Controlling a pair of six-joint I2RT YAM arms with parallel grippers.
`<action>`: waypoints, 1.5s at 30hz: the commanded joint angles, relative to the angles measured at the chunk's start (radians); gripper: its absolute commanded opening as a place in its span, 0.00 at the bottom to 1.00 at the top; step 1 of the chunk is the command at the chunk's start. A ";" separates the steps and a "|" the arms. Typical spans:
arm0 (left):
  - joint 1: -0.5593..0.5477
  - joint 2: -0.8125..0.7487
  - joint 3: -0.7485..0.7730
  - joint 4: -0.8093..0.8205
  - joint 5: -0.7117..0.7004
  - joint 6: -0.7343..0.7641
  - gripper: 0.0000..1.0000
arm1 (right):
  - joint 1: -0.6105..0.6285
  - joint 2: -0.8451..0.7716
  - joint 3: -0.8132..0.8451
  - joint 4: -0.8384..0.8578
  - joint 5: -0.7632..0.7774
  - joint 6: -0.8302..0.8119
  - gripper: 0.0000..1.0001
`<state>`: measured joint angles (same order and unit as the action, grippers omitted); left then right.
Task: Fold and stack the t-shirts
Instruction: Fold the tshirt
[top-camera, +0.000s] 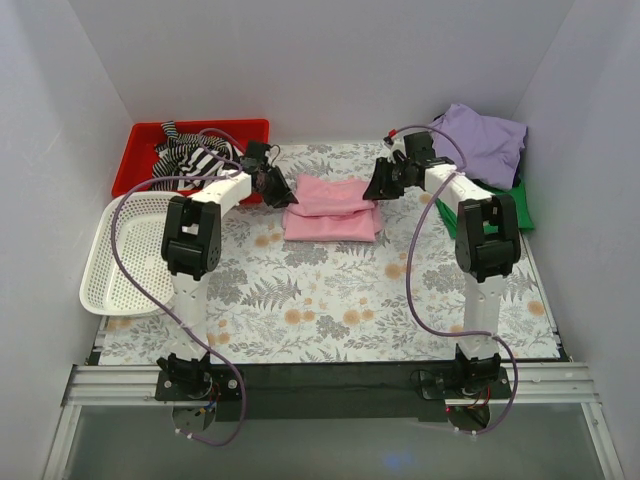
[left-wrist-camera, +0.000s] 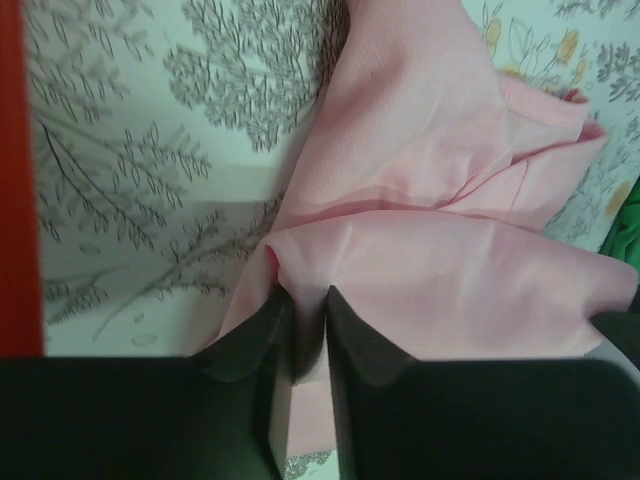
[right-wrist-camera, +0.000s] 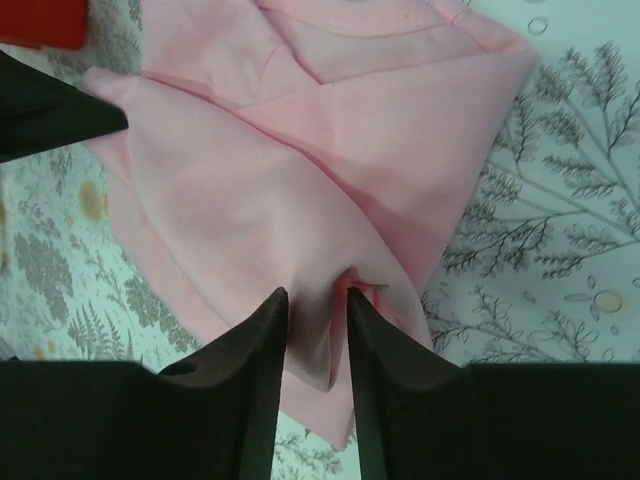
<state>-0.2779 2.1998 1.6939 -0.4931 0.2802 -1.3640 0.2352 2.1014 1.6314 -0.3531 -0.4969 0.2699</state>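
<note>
The light pink t-shirt (top-camera: 332, 210) lies partly folded at the back middle of the floral table. My left gripper (top-camera: 286, 196) is at its left edge, opening to let go of a pinch of the pink cloth (left-wrist-camera: 420, 270). My right gripper (top-camera: 374, 190) is at its right edge, opening to let go of a fold of the same shirt (right-wrist-camera: 250, 200). The lavender t-shirt (top-camera: 482, 142) is heaped at the back right, on top of the green t-shirt (top-camera: 522, 206). A sliver of green (left-wrist-camera: 626, 228) shows in the left wrist view.
A red bin (top-camera: 152, 150) holding striped black-and-white cloth (top-camera: 190, 158) stands at the back left. A white mesh basket (top-camera: 118, 252) sits at the left edge. White walls close in on three sides.
</note>
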 joint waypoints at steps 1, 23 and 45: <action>0.049 0.041 0.093 0.059 0.066 -0.004 0.20 | -0.019 0.037 0.094 0.049 0.009 -0.032 0.40; 0.022 -0.158 -0.111 0.146 0.349 0.094 0.34 | 0.102 -0.153 -0.107 0.111 -0.158 -0.066 0.55; 0.020 0.153 0.199 0.076 0.344 0.100 0.33 | 0.119 0.104 0.100 0.091 -0.068 -0.051 0.55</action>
<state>-0.2630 2.3432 1.8236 -0.3920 0.6182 -1.2716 0.3691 2.1864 1.6337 -0.2680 -0.5884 0.2138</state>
